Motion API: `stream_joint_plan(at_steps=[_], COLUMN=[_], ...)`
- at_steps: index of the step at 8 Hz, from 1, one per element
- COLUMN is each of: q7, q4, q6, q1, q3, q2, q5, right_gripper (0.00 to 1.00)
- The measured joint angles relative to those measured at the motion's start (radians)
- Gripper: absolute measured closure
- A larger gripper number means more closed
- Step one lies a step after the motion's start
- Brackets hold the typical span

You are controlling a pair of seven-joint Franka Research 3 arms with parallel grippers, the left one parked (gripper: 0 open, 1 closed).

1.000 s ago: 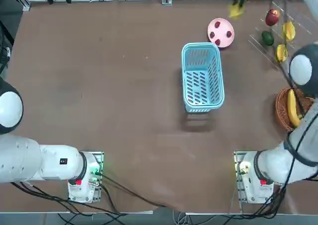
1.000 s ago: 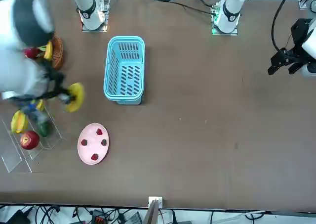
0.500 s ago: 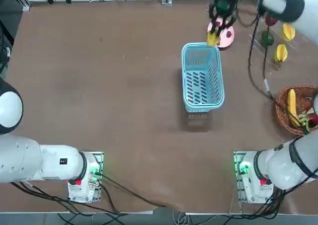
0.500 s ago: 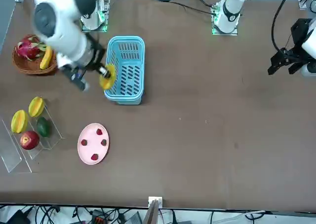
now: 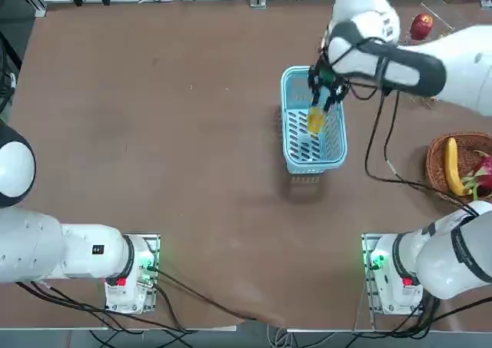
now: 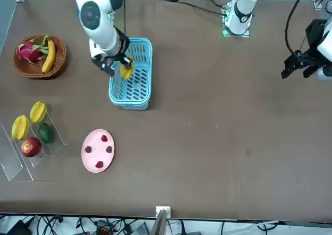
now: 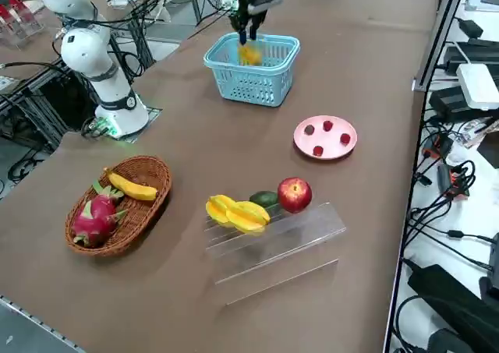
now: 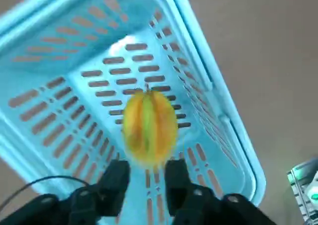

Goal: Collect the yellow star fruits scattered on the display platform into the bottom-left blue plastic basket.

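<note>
And the right pincer (image 8: 147, 185) stands open over the blue basket (image 5: 294, 73), the star fruit (image 8: 149, 128) just past its tips, the release seemingly in hand; next, surely, back to the rack (image 7: 273, 248) for another!

Star fruit (image 8: 150, 128) over blue basket (image 7: 248, 86); two (image 6: 21, 127) (image 6: 38, 112) on clear platform (image 7: 292, 232).

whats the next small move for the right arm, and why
Probably lift the right gripper straight up with its jaws apart: they stand open above the blue plastic basket, and the yellow star fruit shows beyond their tips, seemingly free, over the slotted bottom.
</note>
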Motion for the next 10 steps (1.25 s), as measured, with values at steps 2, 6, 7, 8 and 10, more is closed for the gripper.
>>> stream_joint_plan(at_steps=[2,6,7,8,10], q7=[0.000,-0.097,-0.193,-0.309,-0.547], q4=[0.000,0.129,0.181,0.230,0.313], q6=[0.001,-0.067,-0.110,-0.159,-0.210], q1=[-0.001,-0.140,-0.221,-0.308,-0.474], q3=[-0.016,-0.040,-0.044,-0.048,-0.053], q2=[-0.011,-0.033,-0.031,-0.023,0.017], q5=[0.000,-0.049,-0.054,-0.069,-0.120], right_gripper=[0.10,0.00,0.00,0.00,0.00])
